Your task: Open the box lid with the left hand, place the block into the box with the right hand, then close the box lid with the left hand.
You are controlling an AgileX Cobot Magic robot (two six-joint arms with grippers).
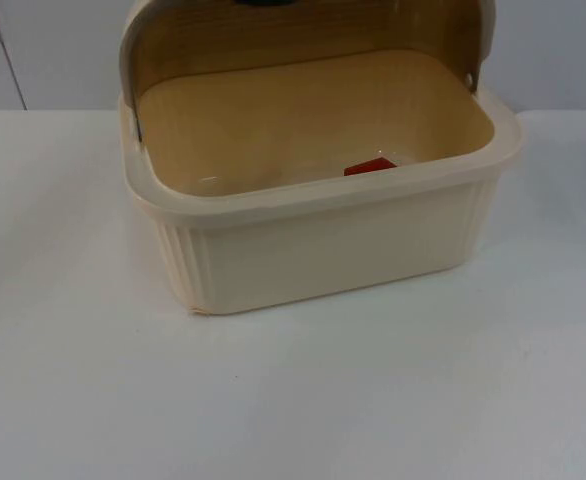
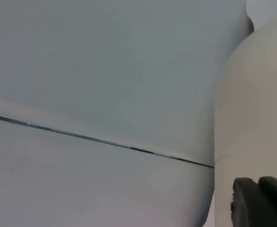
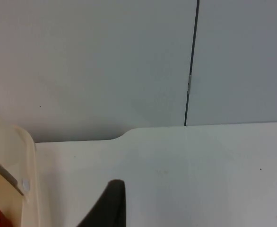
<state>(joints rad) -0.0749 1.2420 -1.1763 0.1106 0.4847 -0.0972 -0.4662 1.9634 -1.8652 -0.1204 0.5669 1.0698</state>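
While the box (image 1: 313, 250) lid (image 1: 303, 35) stands raised, red block (image 1: 370, 166) inside, the left gripper is nearly closed and the right one's jaw state unclear.

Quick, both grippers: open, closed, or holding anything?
Left gripper: beside the raised lid of the box; nearly closed, holding nothing.
Right gripper: over the table beside the box; state cannot be told.

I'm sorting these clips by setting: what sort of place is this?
Probably a lab or test bench, not a home: a bare white table top ends at a grey partition wall, with just one cream box, lid raised, red block inside.
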